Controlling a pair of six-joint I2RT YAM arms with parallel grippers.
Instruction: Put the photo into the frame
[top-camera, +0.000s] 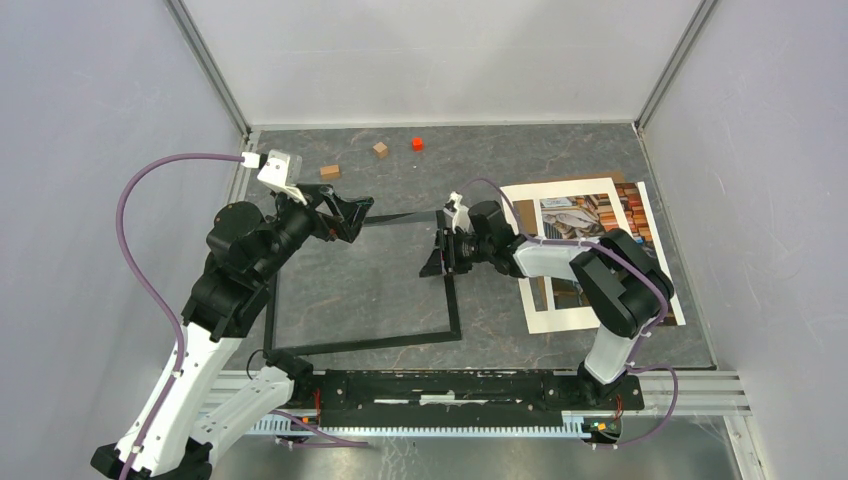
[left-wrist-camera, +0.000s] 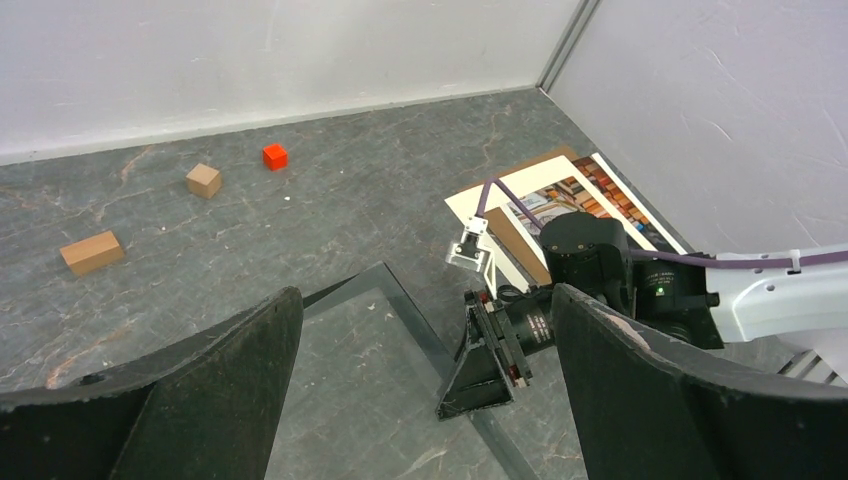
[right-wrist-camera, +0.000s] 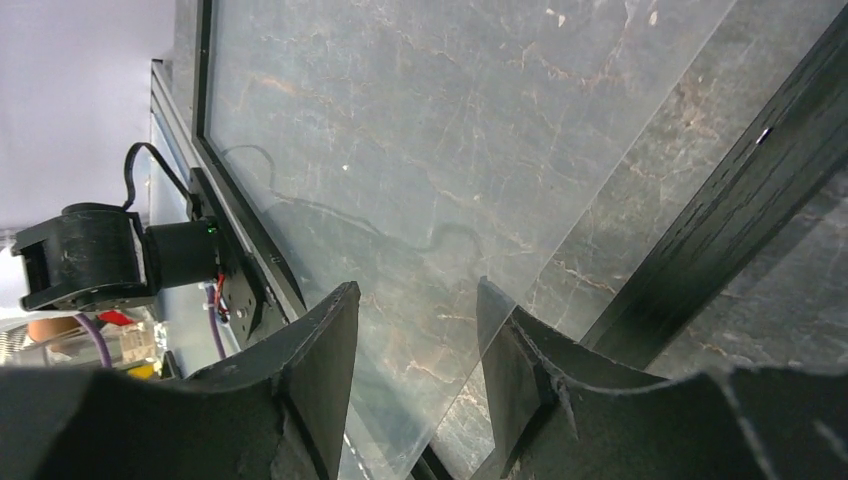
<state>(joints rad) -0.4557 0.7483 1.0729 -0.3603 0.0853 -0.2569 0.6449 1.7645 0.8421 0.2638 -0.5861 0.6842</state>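
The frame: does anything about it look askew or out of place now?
Yes. In the right wrist view the clear pane has its edge apart from the black bar of the frame, with a strip of bare table between them, so the pane seems not seated in it.

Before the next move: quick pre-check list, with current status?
1. Left gripper empty: ok, fingers wide apart over the frame's far side.
2. Right gripper hold: cannot tell; fingers apart, the clear pane's edge runs between them.
3. Frame opening free: ok, only table shows through it.
4. Photo in frame: not ok, it lies right of the frame, partly hidden by the right arm.
5. Small blocks out of the way: ok, near the far wall, apart from the frame.
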